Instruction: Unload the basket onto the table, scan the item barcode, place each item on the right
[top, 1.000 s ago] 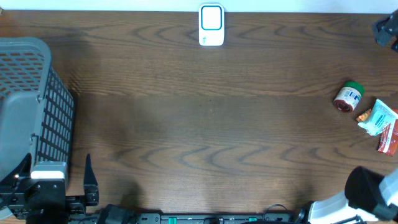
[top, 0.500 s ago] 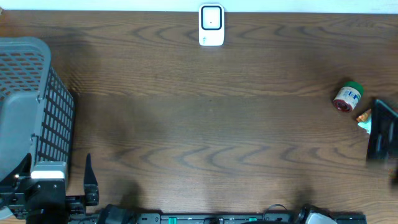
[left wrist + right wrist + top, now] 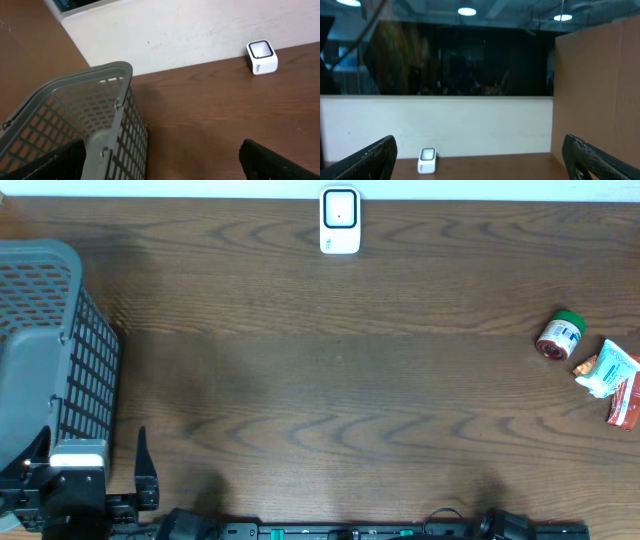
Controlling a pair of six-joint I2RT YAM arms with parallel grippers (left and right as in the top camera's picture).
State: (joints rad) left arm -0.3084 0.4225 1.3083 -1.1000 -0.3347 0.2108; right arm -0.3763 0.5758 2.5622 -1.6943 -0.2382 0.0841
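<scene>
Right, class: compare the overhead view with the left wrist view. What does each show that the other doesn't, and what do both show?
Only the overhead view shows the green-lidded jar and the snack packets near the right edge of the table. Only the left wrist view shows the face of the pale wall rising behind the table, and the mesh side of the basket seen from low down. Both show the grey basket, the white scanner and the brown wooden table.
</scene>
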